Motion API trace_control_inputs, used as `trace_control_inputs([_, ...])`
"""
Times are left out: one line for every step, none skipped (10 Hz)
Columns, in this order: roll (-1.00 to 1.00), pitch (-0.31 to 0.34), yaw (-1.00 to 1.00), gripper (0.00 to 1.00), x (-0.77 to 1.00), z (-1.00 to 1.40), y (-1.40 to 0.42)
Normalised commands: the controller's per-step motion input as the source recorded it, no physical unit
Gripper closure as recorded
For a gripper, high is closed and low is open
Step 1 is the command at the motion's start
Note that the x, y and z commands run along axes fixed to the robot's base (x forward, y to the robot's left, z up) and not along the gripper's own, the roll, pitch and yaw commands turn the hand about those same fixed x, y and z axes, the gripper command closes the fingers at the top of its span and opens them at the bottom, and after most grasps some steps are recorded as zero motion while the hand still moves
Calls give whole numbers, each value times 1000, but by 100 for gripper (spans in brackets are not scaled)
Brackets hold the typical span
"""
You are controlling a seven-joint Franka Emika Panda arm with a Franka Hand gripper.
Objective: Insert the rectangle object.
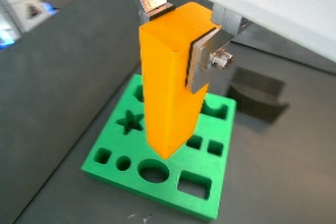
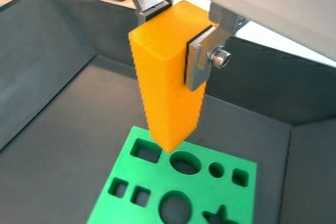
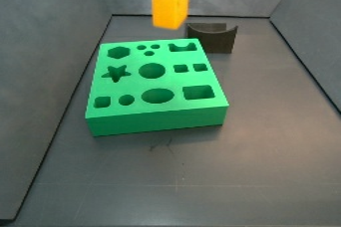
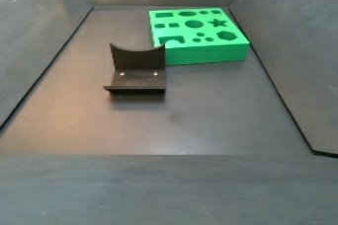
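The rectangle object [image 1: 171, 81], a long orange-yellow bar, hangs upright in my gripper [image 1: 178, 31]; both wrist views show it [image 2: 164, 81]. The silver fingers [image 1: 199, 61] are shut on its upper end. Its lower end hovers above the green block [image 1: 125, 149], which has several shaped holes, and does not touch it. In a side view the bar [image 3: 170, 0] hangs over the far edge of the block [image 3: 154, 87], with the gripper cut off above the frame. Another side view shows only the block [image 4: 199, 34], not the bar or gripper.
A dark grey curved holder [image 3: 213, 35] stands on the floor just beyond the block; it also shows in other views [image 4: 134, 71] [image 1: 256, 95]. Sloping dark walls [image 3: 54, 32] enclose the floor.
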Motion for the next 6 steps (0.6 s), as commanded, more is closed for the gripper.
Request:
trace_control_inputs([70,-21,-814,100,249,-360,-89])
trace_control_inputs([96,-20,-677,100,409,-403,-126])
trace_control_inputs([137,-30,-714,100,366,-486,-123])
trace_control_inputs([147,-64,-917,100,137,-569,-57])
trace_control_inputs([141,-59,-991,100,43,-557,-26])
trace_control_inputs([143,-43,-1000,100,9,-503,0])
